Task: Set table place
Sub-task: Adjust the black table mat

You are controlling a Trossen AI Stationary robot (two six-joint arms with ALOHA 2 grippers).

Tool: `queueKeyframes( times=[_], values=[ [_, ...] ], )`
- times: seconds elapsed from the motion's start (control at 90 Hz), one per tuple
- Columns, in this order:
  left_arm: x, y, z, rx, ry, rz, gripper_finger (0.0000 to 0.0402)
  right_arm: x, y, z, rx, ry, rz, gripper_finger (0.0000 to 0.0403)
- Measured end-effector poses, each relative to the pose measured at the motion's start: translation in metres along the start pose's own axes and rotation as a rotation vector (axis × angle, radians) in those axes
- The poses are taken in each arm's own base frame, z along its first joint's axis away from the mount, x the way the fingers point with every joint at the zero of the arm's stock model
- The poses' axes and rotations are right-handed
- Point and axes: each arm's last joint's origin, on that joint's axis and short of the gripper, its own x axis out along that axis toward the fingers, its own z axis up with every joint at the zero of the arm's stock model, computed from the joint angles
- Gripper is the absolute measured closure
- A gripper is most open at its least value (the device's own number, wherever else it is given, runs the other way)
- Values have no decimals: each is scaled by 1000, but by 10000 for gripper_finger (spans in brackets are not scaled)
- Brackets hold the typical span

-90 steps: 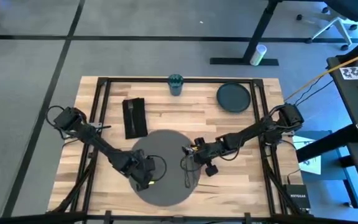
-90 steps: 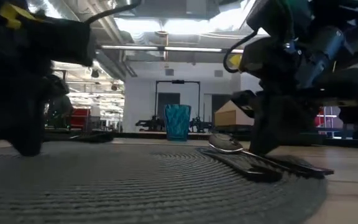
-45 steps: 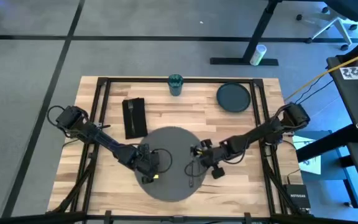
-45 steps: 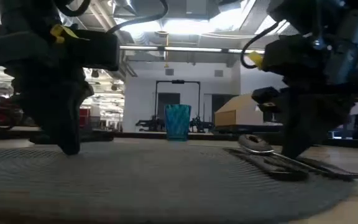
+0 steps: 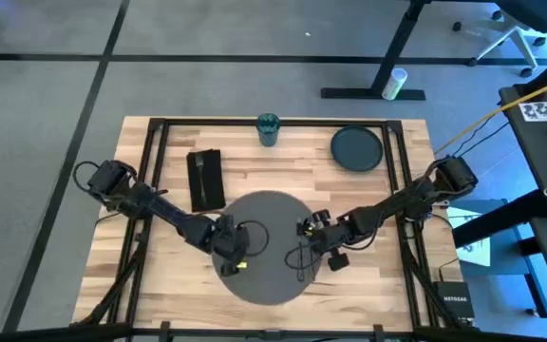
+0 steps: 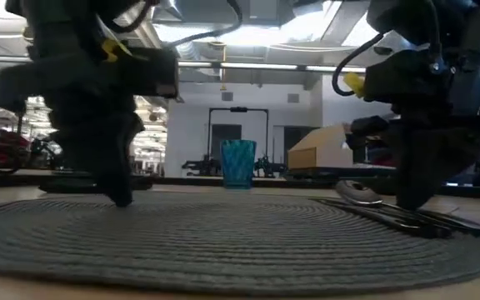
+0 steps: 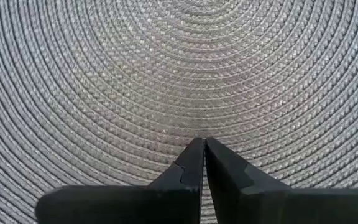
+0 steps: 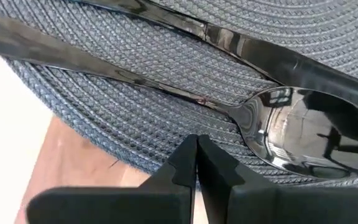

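The round grey mat (image 5: 269, 214) lies on the light wood table (image 5: 254, 161), near its front edge. A metal spoon (image 8: 303, 127) and knife (image 8: 241, 43) lie side by side on the mat's right part (image 5: 300, 268). My left gripper (image 5: 228, 251) is shut, its tips down on the mat's left part. My right gripper (image 5: 310, 237) is shut at the mat's right rim, beside the spoon. Farther back, the teal cup (image 5: 269, 128), the dark plate (image 5: 356, 149) and the black napkin (image 5: 205, 179) rest on the wood. My left gripper presses its shut fingertips (image 7: 194, 152) down on the mat's woven top (image 7: 185, 118), left of the mat's middle. It comes from above, slanting in from the table's left. My right gripper sets its shut fingertips (image 8: 188, 149) on the mat's right rim (image 8: 135, 146), just short of the spoon's neck. It slants down from the table's right; the cutlery lies untouched.
Black frame rails (image 5: 155, 152) run along the table's left, right and far sides. Bare wood lies between the mat and the napkin, cup and plate. Off the table's right edge stands a desk with cables (image 5: 539, 190).
Both grippers, shut throughout, have moved toward the table's right edge and a little toward its far edge. The mat has slid along the table the same way under them, carrying the knife and spoon with it.
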Motion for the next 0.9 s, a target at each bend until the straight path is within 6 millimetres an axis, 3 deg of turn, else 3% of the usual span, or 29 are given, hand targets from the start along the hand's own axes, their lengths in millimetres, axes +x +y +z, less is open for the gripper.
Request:
queueKeyframes(
  times=[0.489,0.9],
  values=[
    [5,19,16,11,-37,-10,402,-19,-5,-21,4,173,-103,403],
    [21,32,22,26,-25,10,402,-19,-5,-22,27,181,-101,403]
  ],
)
